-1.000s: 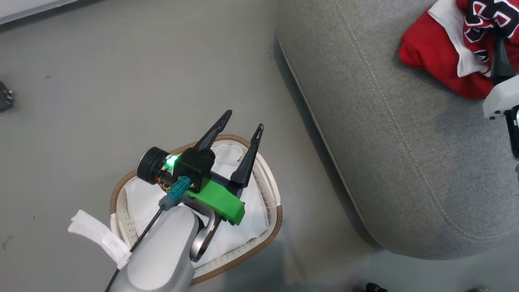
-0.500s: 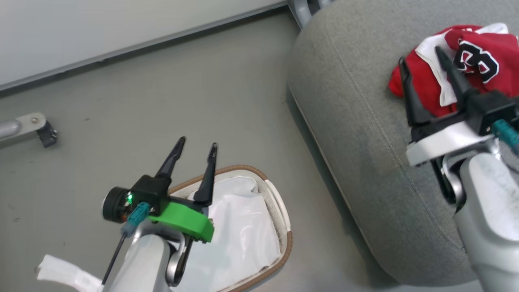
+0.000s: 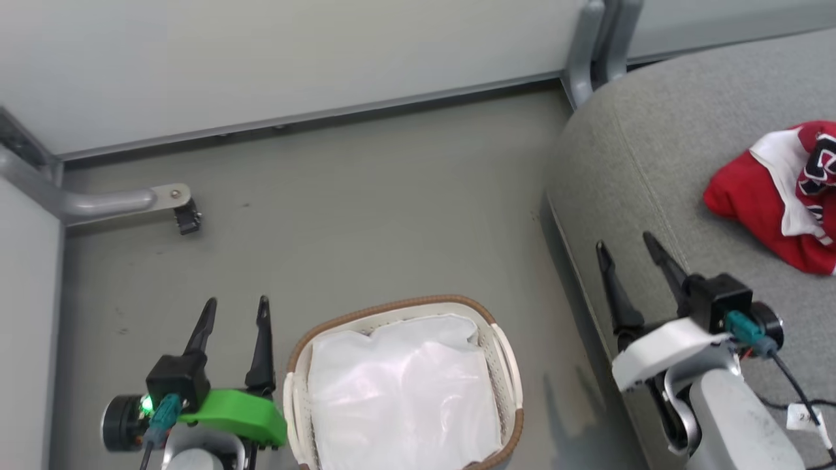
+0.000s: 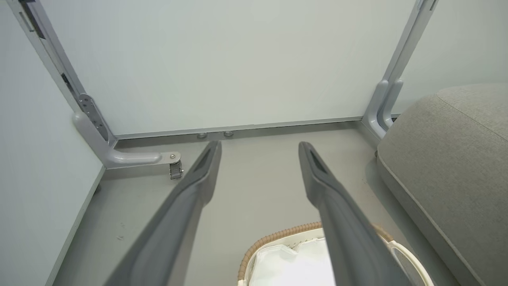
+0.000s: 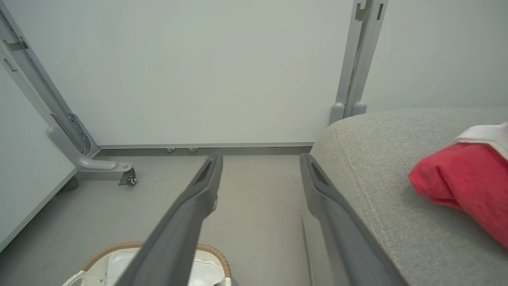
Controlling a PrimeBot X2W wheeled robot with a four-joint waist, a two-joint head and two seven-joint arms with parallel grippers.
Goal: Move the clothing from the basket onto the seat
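No readable text. Black white-edged figure on jersey [image 3: 819, 167] cropped, illegible; cable tag [image 3: 802, 418] print blurred.

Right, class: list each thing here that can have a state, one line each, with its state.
clothing: heaped on the seat
basket: upright on the floor, holding just its white liner
seat: carrying the clothing
left gripper: open, empty
right gripper: open, empty

The left gripper [image 3: 236, 305] sits at the lower left of the head view, its two dark fingers spread apart, pointing up the frame and holding nothing. The right gripper [image 3: 624, 243] stands at the lower right, likewise parted and empty, leaning slightly leftward.
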